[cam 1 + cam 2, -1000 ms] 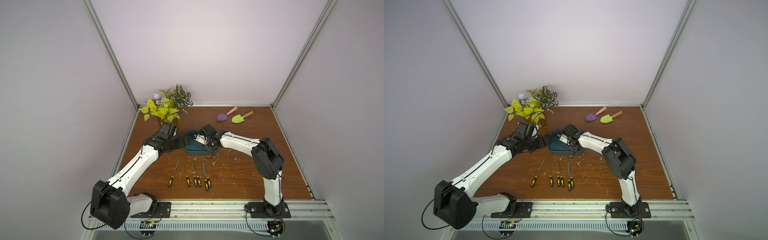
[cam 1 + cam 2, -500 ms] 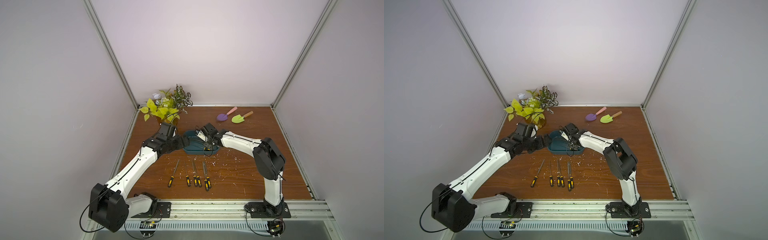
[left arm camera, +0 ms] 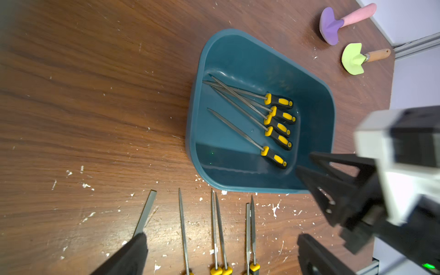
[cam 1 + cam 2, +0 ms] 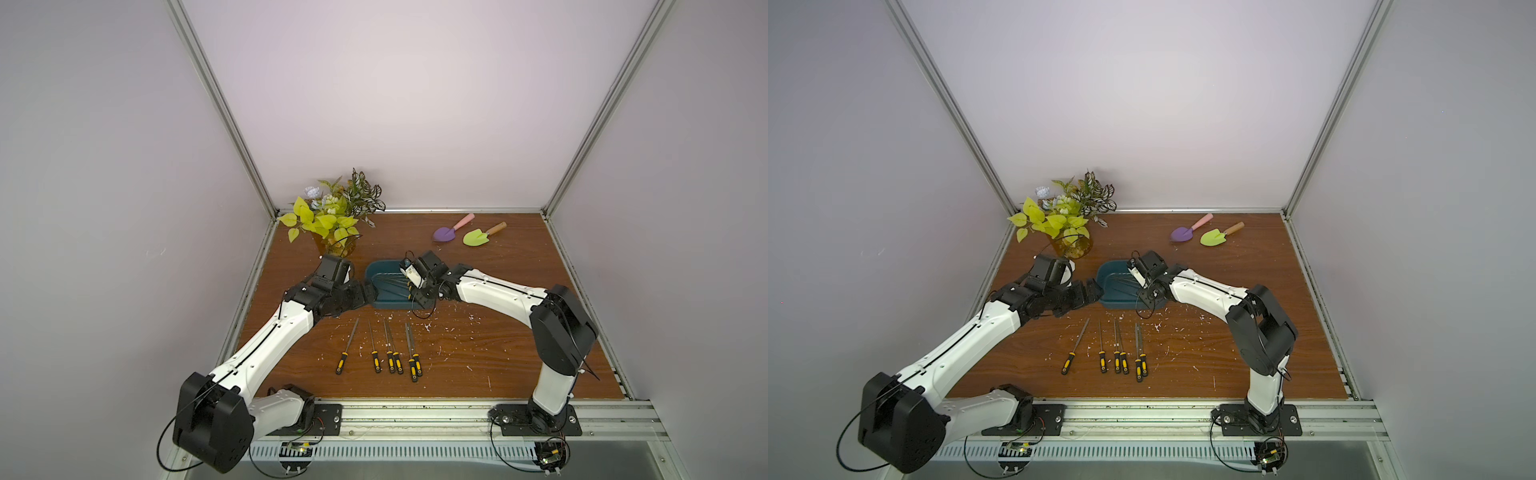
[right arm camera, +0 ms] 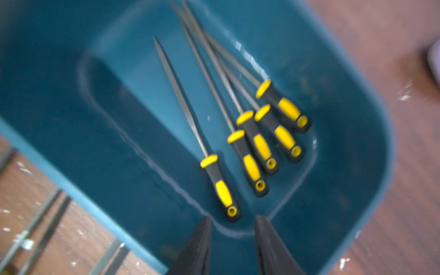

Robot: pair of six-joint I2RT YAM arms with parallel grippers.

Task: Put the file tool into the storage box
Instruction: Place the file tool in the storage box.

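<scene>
Drop-off step looks done, I judge. Five files (image 3: pixel 273 123) lie inside the storage box (image 3: pixel 238 54), mid-frame in both top views. Right fingers (image 5: pixel 197 245) are narrowly parted and empty over the handle ends. Left fingers (image 3: pixel 128 257) are wide, beside the box. Next: pick one of six loose files (image 4: pixel 390 349) on the table (image 4: pixel 478 353), lower centre.

Soft, even light is filling both top views. The right wrist view is blurring throughout, glare streaking the storage box (image 5: pixel 47 95). The left fingers (image 3: pixel 128 257) are looking out of focus.
</scene>
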